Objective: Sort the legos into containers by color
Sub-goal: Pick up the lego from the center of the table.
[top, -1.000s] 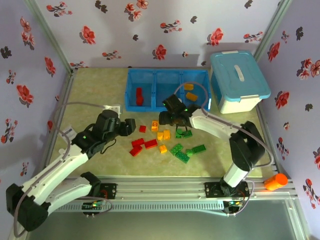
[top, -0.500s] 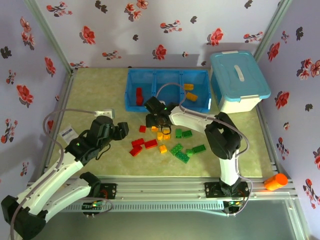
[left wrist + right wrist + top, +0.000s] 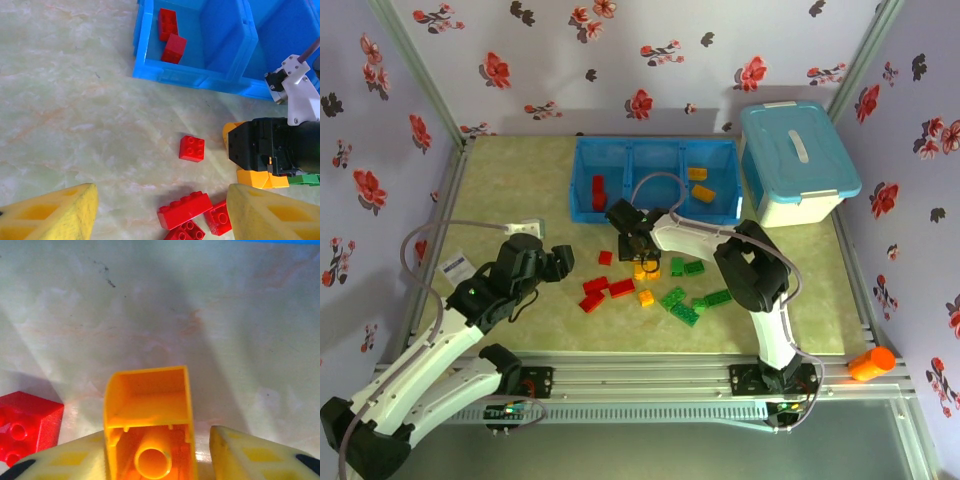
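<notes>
One orange lego [image 3: 147, 425] now between narrowed right fingers [image 3: 250, 455], grip unclear, left fingers [image 3: 50, 215] wide, unchanged

Right wrist view: the orange brick [image 3: 147, 410] runs off the bottom edge, and so do the fingers of the right end effector [image 3: 155, 442], so the grip can't be judged. Left of that brick, a red brick [image 3: 25, 425] is clipped by the frame.
</notes>
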You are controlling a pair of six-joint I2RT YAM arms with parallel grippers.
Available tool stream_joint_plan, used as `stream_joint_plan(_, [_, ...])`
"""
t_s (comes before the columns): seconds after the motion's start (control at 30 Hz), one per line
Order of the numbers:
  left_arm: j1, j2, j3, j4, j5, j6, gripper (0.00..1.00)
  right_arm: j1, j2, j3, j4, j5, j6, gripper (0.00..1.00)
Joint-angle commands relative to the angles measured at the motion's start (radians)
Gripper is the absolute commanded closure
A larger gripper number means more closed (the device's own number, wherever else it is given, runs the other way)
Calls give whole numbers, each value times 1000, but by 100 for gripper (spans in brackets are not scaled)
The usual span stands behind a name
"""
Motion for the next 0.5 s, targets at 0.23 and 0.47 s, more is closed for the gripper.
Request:
stream_joint_plan(0.23, [8, -6, -7, -18, -24, -18, 32, 5, -81, -36, -36, 78, -6, 73])
stream_joint_plan(0.47, [9, 8, -5, -11, -12, -6, 32, -55, -273, -105, -97, 164, -60, 74])
